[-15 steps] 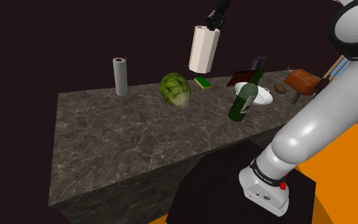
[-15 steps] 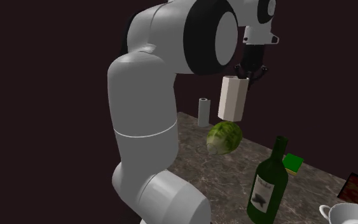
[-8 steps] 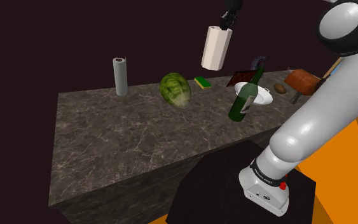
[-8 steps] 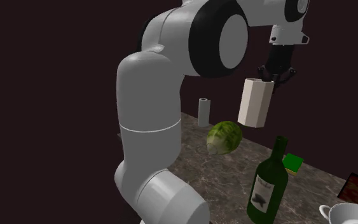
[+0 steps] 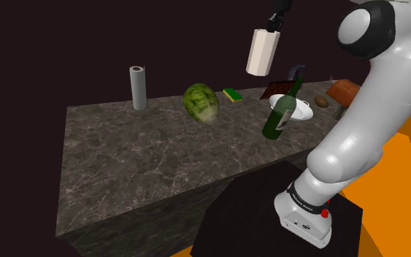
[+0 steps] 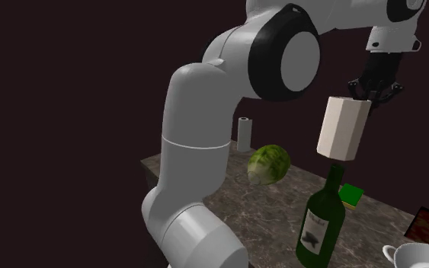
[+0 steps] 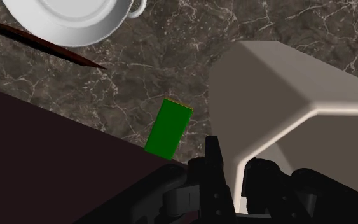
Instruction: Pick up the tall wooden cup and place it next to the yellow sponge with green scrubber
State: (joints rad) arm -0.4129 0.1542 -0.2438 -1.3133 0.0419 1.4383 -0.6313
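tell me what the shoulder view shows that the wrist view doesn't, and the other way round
Shoulder view, not wrist view: the grey roll, the round green vegetable, the green bottle and the white arm.
Wrist view, not shoulder view: how the black fingers clasp the pale cup by its wall, one on either side.
Both: the cup, the marble counter, the green-topped sponge and the white bowl.

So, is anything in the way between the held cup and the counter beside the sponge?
Nothing visible is. The gripper holds the pale cup in the air above the counter, and bare stone borders the green-topped sponge except at the counter's back edge. The lettuce and the wine bottle stand apart from it.
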